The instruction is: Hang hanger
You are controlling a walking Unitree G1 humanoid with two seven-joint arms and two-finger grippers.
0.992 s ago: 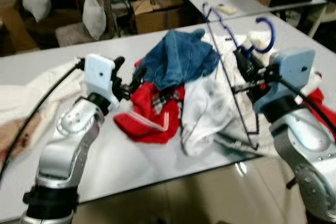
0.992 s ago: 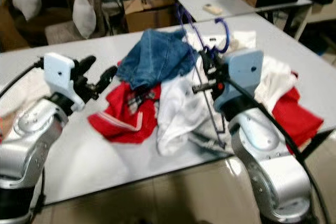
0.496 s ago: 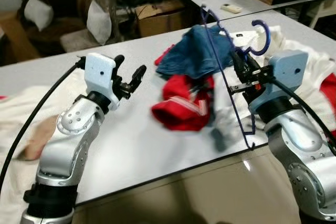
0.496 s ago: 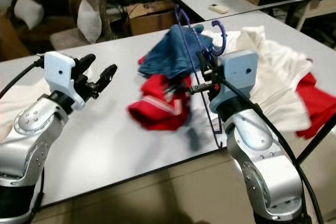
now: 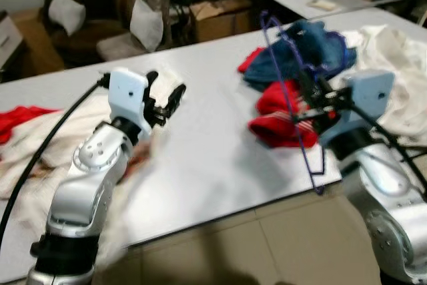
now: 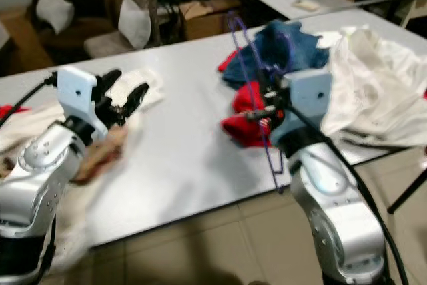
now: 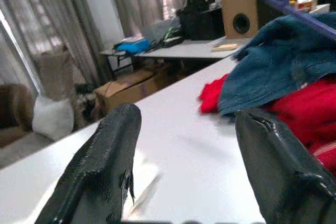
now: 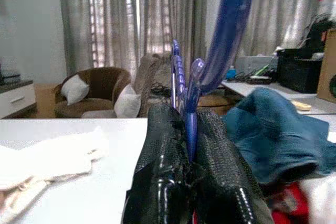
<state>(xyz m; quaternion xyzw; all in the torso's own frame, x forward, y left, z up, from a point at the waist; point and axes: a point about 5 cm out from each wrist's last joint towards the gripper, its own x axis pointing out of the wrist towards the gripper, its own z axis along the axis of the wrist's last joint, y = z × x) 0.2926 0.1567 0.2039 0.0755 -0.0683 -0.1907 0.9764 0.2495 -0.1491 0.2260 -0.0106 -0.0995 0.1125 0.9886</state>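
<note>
- Grey table (image 5: 213, 158) strewn with clothes (image 5: 313, 45).
- Right gripper (image 8: 190, 129) clamped on blue hanger (image 5: 293, 105), upright above the table's near edge.
- Left gripper (image 7: 184, 161) open, holding nothing.
- Picked up, judged; hanging remains.

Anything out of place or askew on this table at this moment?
Clothes lie in loose heaps: a blue garment over a red garment, a white garment beside them. The purple hanger, clamped in the right gripper, is bare and tilted. The left gripper hovers open, holding nothing.
</note>
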